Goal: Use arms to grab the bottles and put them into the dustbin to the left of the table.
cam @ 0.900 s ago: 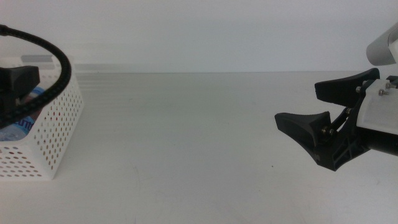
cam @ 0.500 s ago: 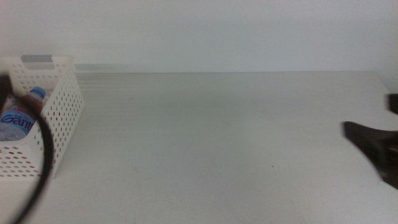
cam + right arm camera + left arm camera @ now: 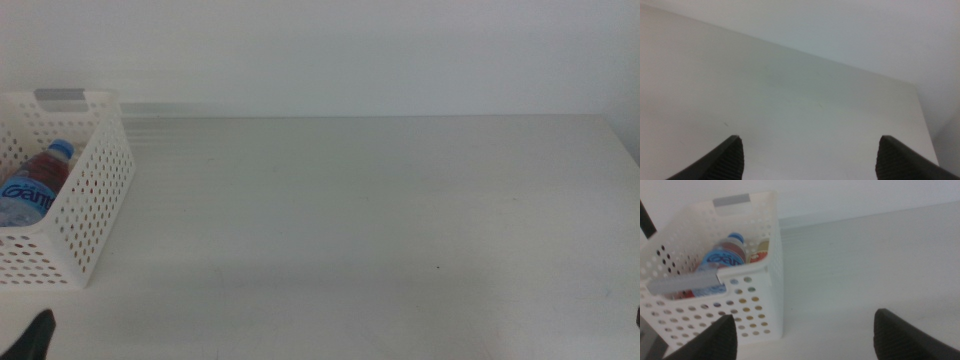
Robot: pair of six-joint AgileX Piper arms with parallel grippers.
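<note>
The white perforated dustbin (image 3: pixel 95 185) stands at the table's left end. Inside it lies the clear blue-capped water bottle (image 3: pixel 28 185); the left wrist view shows it too (image 3: pixel 720 262). There, the red soda can (image 3: pixel 734 244) peeks out from under the water bottle, and the yellow juice bottle (image 3: pixel 760 252) lies beside it, both partly hidden. My left gripper (image 3: pixel 805 325) is open and empty, near and just in front of the dustbin (image 3: pixel 757 292). In the middle view it shows only as a dark tip (image 3: pixel 38 335) at the bottom left edge. My right gripper (image 3: pixel 810 145) is open and empty over bare table at the right.
The white table (image 3: pixel 350 210) stretches from the dustbin to its right edge (image 3: pixel 625 145), with a pale wall behind it. The right wrist view shows the table's far right corner (image 3: pixel 912 87).
Both arms have drawn back out of the middle view. The left arm and its cable no longer cover the dustbin, so the bottle inside shows. The right gripper left at the right edge.
</note>
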